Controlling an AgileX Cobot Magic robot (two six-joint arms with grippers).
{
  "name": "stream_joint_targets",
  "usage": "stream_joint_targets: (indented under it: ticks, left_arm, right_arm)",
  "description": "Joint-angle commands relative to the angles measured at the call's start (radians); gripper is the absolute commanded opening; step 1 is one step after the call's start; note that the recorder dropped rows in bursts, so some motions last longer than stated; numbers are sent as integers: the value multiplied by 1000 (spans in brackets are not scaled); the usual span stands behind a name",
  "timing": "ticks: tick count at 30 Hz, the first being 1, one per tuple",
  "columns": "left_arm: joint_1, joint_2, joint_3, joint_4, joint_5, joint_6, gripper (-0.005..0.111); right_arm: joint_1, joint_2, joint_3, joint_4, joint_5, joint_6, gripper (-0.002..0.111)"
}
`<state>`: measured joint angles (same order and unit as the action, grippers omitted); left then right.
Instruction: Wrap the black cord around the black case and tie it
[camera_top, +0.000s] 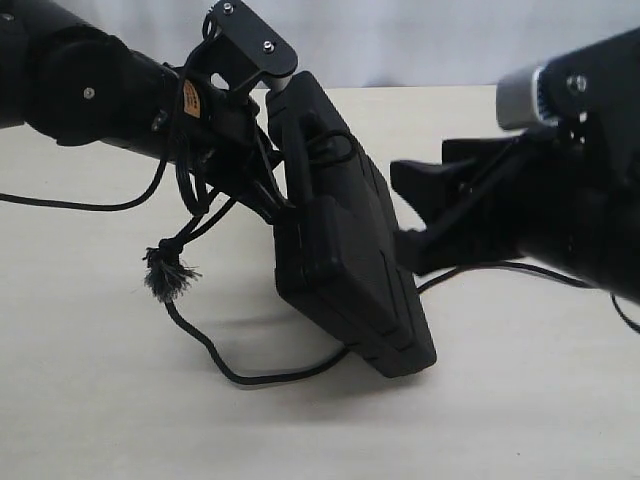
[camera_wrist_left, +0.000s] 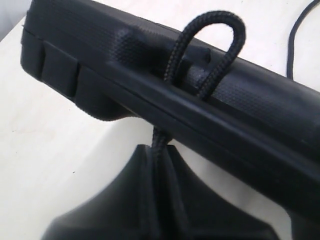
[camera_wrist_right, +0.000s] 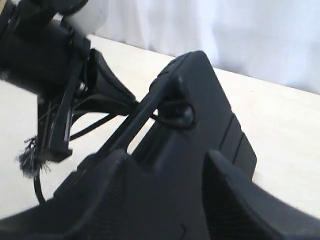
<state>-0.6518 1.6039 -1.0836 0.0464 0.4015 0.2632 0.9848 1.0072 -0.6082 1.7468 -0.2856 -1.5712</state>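
Saw the pale bench (camera_top: 90, 400) spread beneath everything. Found the black case (camera_top: 350, 260) at the middle of the exterior view, raised on edge and tilted. Top end toward 11 o'clock, bottom corner toward 5 o'clock, down on the bench.

Noted the right claw (camera_top: 400, 212) at 3 o'clock of the case, fingers apart, both in front of the case's face. Could not tell whether pressing on it or merely in front.

Noted the left claw (camera_wrist_left: 157, 156) at 10 o'clock of the case, fingers pressed together and pinching the black cord (camera_wrist_left: 215, 17). Traced that cord from the pinched fingers up to the case's handle slot, arching there in a loop over the handle bar. Saw more of it hanging at 9 o'clock of the case, then trailing over the bench in a curve toward 6 o'clock and meeting the case's low end.

Spotted the frayed grey tuft (camera_top: 170, 275) at 8 o'clock of the case, below a knot. Could not tell whether touching the bench or just above it.
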Motion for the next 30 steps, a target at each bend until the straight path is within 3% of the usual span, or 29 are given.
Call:
stream_joint_targets:
  ticks: [1, 6, 11, 13, 15, 19, 23, 30]
  left_arm:
    - [1, -4, 2, -6, -26, 3, 0]
    - [1, -4, 2, -6, -25, 3, 0]
    - [1, -4, 2, -6, -23, 3, 0]
    - [1, -4, 2, -6, -23, 3, 0]
    - [1, -4, 2, -6, -23, 3, 0]
    - [1, -4, 2, -6, -23, 3, 0]
    - [-1, -4, 2, -6, -22, 3, 0]
    - [-1, -4, 2, -8, -22, 3, 0]
  right_arm:
    - [-243, 77, -58, -2, 286, -37, 36]
    - [-553, 179, -126, -41, 692, 62, 32]
    - [-803, 376, -378, -603, 1289, 579, 32]
    - [-821, 456, -476, -776, 1344, 768, 32]
    - [-819, 510, -524, -822, 1348, 828, 33]
    - [-807, 593, -548, -643, 1411, 675, 42]
    - [-807, 651, -565, -613, 1417, 648, 55]
    - [-807, 719, -565, -541, 1436, 485, 56]
